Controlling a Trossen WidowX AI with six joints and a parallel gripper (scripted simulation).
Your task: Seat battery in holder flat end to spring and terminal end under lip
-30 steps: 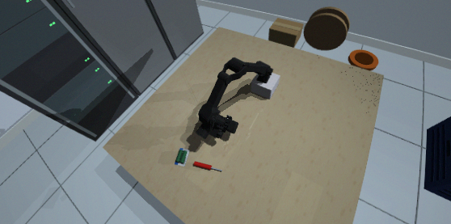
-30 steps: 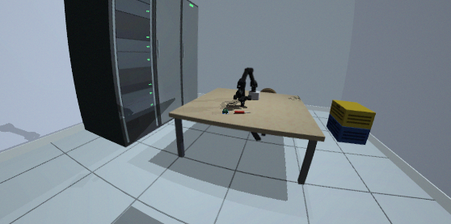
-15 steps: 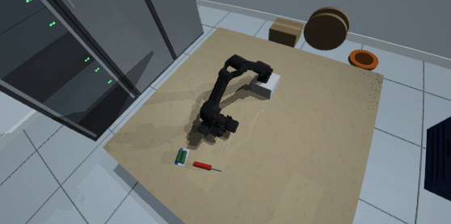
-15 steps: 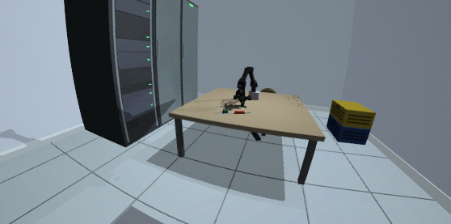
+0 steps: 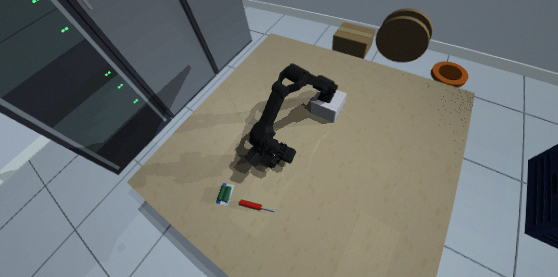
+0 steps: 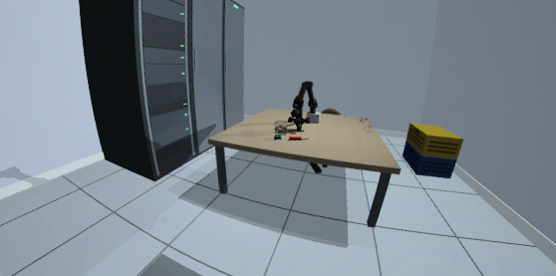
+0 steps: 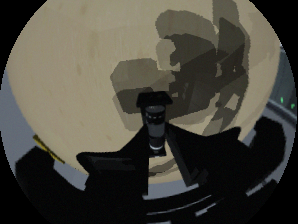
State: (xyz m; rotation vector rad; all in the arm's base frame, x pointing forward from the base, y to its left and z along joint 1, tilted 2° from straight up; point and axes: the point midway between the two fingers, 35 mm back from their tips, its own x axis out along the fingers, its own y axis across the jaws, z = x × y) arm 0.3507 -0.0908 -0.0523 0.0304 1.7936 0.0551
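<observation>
My gripper (image 5: pixel 325 96) (image 6: pixel 312 111) (image 7: pixel 154 125) is shut on the battery (image 7: pixel 154 121), a small dark cylinder that sticks out forward between the fingers in the wrist view. The arm's base is on a light grey block near the middle of the wooden table (image 5: pixel 390 163) (image 6: pixel 339 144). The gripper hangs low over the table, to the near-left of the block. The top and exterior views are too small to show whether the battery touches the holder. The holder's spring and lip are hidden from me.
A green terminal block (image 5: pixel 225 194) and a red screwdriver (image 5: pixel 252 205) lie near the table's front edge in front of the gripper. Server racks (image 6: pixel 149 73) stand to the left. A cardboard box (image 5: pixel 354 39), a round wooden disc (image 5: pixel 404 34), an orange bowl (image 5: pixel 450 73) and a blue-yellow crate (image 6: pixel 432 149) are off the table.
</observation>
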